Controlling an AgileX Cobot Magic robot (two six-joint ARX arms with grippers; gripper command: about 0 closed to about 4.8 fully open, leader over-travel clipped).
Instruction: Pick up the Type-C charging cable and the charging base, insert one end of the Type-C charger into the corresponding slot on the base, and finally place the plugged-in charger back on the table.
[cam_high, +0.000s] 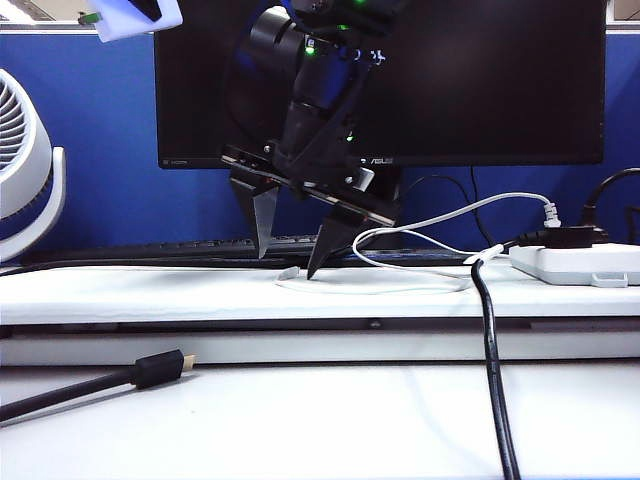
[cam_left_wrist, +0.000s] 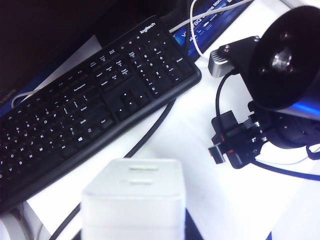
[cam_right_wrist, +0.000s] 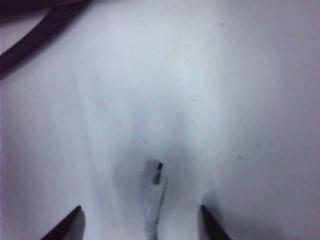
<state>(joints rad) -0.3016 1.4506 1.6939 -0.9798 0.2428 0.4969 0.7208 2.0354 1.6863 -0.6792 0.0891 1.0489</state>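
Observation:
My left gripper is shut on the charging base, a small white block held up in the air. In the exterior view the charging base shows at the top left edge, the gripper mostly cut off. My right gripper hangs open over the table's raised ledge, fingers pointing down. The white plug end of the Type-C charging cable lies between them. In the right wrist view the plug lies on the white surface between the two black fingertips, touched by neither.
A black keyboard and a monitor stand behind the ledge. A white fan is at the left, a white power strip at the right. A thick black cord and a black gold-tipped cable cross the front.

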